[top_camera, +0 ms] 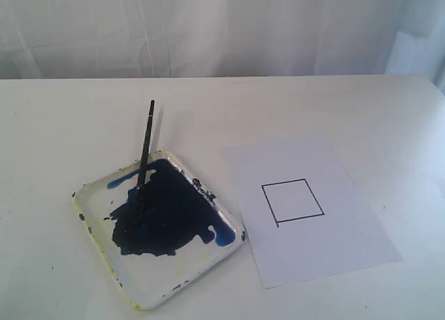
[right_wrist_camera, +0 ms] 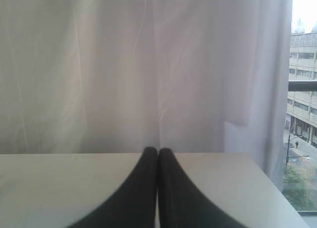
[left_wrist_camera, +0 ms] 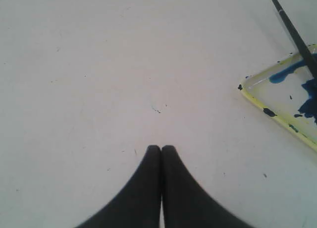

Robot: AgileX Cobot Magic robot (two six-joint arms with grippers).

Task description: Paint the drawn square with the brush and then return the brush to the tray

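Observation:
The tray (top_camera: 182,275) lies left of centre on the table, a big blue-black blotch filling its middle. The brush (top_camera: 145,153) leans over the tray's far rim, its bristle tip in the paint. To the right, the drawn square (top_camera: 293,200) has a plain white inside. Neither gripper shows in the exterior view. My left gripper (left_wrist_camera: 161,148) is shut with nothing in it, over bare table, the tray's corner (left_wrist_camera: 257,96) and the brush handle (left_wrist_camera: 292,32) off to one side. My right gripper (right_wrist_camera: 158,151) is shut and empty, facing the curtain.
The square is drawn on a white paper sheet (top_camera: 348,243) right of the tray. A white curtain (top_camera: 208,28) hangs behind the table's far edge. In the right wrist view a window (right_wrist_camera: 302,114) shows beyond the table's corner.

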